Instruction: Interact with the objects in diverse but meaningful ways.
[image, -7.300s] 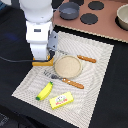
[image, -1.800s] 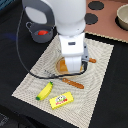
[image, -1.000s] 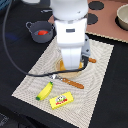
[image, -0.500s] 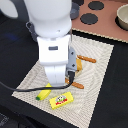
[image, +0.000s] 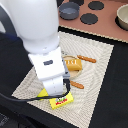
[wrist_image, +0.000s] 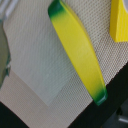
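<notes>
— Lying how?
— Flat on the woven mat (image: 97, 75), banana (wrist_image: 77, 50) stretched diagonally in the wrist view, one green tip at each end; yellow box (image: 61, 101) just beside
— Gripper?
— Spread wide open; nothing seen held
— Count?
— One banana, one box, one bread loaf (image: 73, 64), two pots (image: 70, 10)

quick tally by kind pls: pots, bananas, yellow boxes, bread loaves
pots: 2
banana: 1
yellow box: 1
bread loaf: 1
total: 5
</notes>
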